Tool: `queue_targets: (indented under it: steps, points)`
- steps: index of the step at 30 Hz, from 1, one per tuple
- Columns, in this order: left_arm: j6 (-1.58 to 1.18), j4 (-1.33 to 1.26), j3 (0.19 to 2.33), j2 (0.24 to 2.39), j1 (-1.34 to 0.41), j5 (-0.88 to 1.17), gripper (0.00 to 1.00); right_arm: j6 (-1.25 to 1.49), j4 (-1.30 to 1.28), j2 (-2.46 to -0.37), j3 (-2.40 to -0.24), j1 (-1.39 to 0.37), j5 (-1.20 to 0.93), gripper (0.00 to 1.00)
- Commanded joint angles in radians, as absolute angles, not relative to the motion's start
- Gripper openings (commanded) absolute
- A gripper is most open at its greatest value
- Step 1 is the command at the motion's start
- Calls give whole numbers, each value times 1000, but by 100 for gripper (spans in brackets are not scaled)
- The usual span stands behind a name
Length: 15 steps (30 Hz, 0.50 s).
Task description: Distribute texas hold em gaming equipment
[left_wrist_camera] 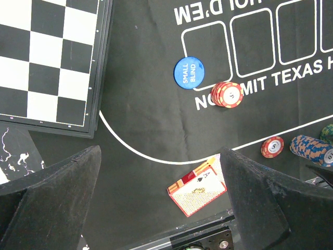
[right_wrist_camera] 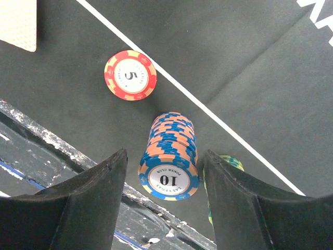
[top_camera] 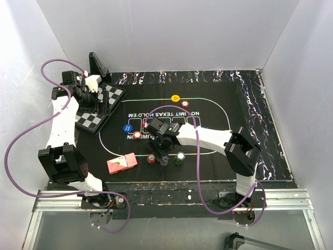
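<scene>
A tall stack of blue-and-orange chips (right_wrist_camera: 169, 156) marked 10 stands near the mat's front edge. My right gripper (right_wrist_camera: 165, 159) straddles it, open, with a narrow gap on each side. From above, the right gripper (top_camera: 164, 150) hangs over that blue stack (top_camera: 164, 160). Beside it are a single red chip (right_wrist_camera: 130, 75) and a green stack (right_wrist_camera: 231, 162), half hidden by a finger. The red-backed card deck (left_wrist_camera: 200, 191) lies left of them. My left gripper (left_wrist_camera: 161, 208) is open and empty, high over the mat near the chessboard; from above, that left gripper (top_camera: 98, 101) shows there too.
A blue small-blind disc (left_wrist_camera: 189, 71) and a red chip stack (left_wrist_camera: 227, 94) sit mid-mat. A yellow disc (top_camera: 176, 98) and a red chip (top_camera: 184, 103) lie farther back. The chessboard (left_wrist_camera: 47, 57) fills the mat's left corner. The metal table rail (right_wrist_camera: 62, 151) runs just in front of the blue stack.
</scene>
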<state>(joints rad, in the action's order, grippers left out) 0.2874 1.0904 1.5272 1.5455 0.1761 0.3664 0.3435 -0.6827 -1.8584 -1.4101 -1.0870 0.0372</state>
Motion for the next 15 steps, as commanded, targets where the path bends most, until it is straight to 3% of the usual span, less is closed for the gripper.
queue_targets:
  steps: [1, 15]
  points:
    - [287, 1078, 1549, 1523, 183, 370, 100, 341, -684, -1861, -1419, -1092, 23, 66]
    - [285, 1077, 1545, 1517, 184, 365, 100, 341, -696, -1870, -1422, -1091, 24, 44]
